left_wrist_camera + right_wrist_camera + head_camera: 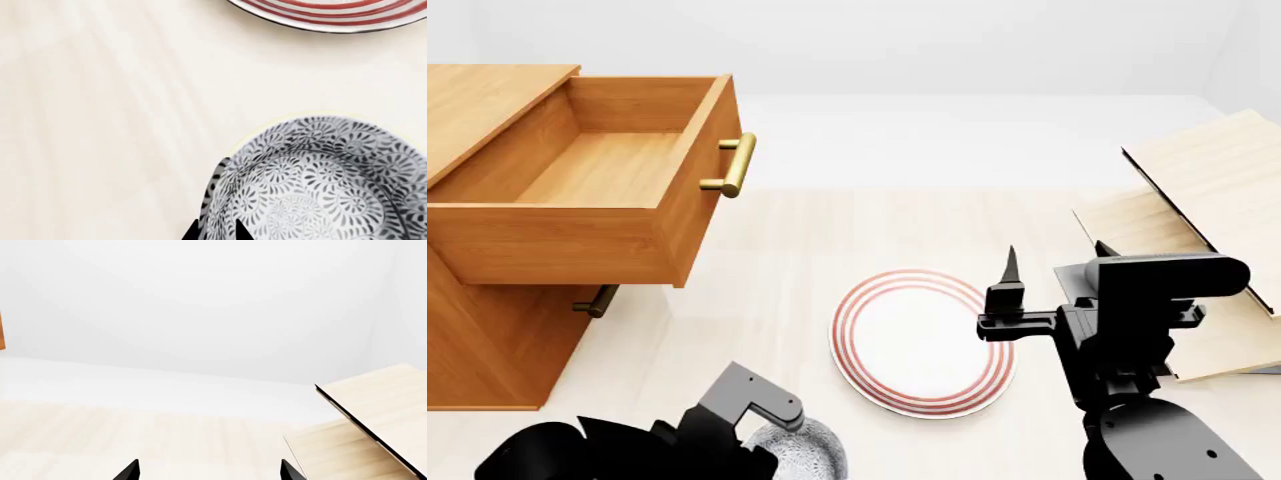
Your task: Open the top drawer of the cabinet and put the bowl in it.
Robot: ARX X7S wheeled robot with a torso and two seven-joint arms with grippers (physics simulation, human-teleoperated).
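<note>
The top drawer (601, 185) of the cabinet (481, 340) stands pulled out. The bowl (320, 185) sits low on the floor beside the plate (921, 342), its rim pinched by the left gripper (217, 232) — fingertips either side of the wall. The drawer lies up and left of it. The right gripper (209, 471), spread and empty, hangs farther off.

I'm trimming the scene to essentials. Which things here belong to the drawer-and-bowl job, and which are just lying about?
Belong to the job:
- orange-brown wooden cabinet
- its pulled-out top drawer
- small speckled grey-blue bowl
- left pincer, fingers either side of the bowl's rim

Just lying about:
- flat red-ringed white plate
- pale tilted wooden shelf rack
</note>
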